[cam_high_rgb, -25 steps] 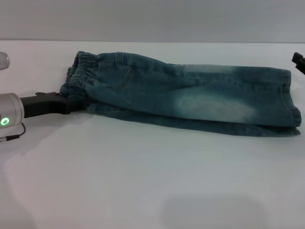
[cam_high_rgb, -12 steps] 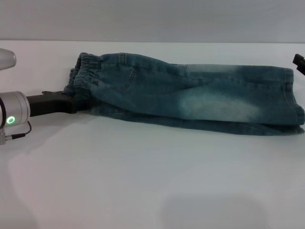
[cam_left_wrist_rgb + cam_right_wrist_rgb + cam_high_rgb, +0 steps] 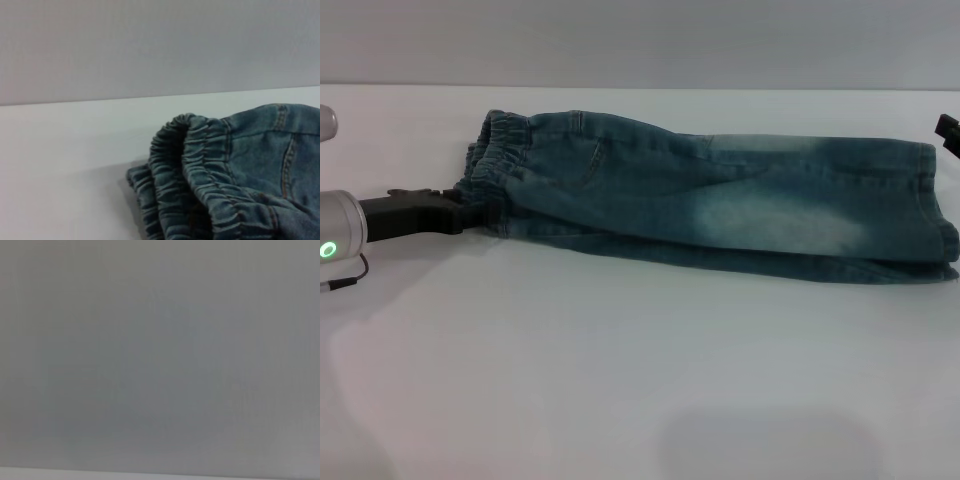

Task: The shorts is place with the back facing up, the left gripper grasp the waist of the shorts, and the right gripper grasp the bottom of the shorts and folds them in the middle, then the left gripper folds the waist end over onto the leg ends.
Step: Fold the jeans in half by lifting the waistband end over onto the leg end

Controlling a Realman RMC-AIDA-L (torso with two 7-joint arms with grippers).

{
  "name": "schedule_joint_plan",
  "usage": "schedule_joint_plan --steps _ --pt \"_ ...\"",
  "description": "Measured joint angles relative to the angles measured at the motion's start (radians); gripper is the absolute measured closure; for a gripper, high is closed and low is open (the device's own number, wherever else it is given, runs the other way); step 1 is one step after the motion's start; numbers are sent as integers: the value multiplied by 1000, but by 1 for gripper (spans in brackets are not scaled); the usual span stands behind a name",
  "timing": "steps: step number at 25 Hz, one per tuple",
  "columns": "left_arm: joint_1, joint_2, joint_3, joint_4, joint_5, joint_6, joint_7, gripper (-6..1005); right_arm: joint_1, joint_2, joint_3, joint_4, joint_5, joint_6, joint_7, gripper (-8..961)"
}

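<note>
White worktop (image 3: 620, 380) and a plain grey wall frame the scene, with the shorts (image 3: 720, 195) lying across the far half of the surface, already folded lengthwise so one leg sits on the other. The waist (image 3: 492, 165) is the end nearest the left end effector (image 3: 455, 212), and the leg ends (image 3: 940, 225) lie at the opposite end of the shorts, beside the right end effector (image 3: 947, 130).

Half a second ago the left end effector reached a little deeper against the waist; now its black body has slid slightly back from the shorts, and the green-ringed wrist sits closer to the picture's edge. A second ago it stood roughly where it stands now, so the arm has nudged in and eased out again. The denim has hardly shifted. I judge this as adjusting for a grip on the waist, ahead of carrying it over onto the leg ends; that second fold is not yet begun.

Its tip touches the lower corner of the waist, but I cannot tell whether it is spread or pinching cloth. From the left wrist, the ruched waist (image 3: 200, 165) shows doubled in layers. The right end effector hangs just beyond the leg ends, apart from the cloth and holding none of it; whether it is open is equally unclear.
</note>
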Motion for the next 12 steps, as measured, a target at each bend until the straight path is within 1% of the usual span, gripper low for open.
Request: schedule_joint_plan --steps 7,8,12 --pt "1 -3 0 -1 1 -23 4 310 1 0 0 0 0 0 0 554" --pt "-2 -7 0 -7 6 -30 5 311 1 0 1 0 0 0 0 553" --pt "-13 -8 0 -24 20 -32 2 315 4 0 2 0 0 1 0 553"
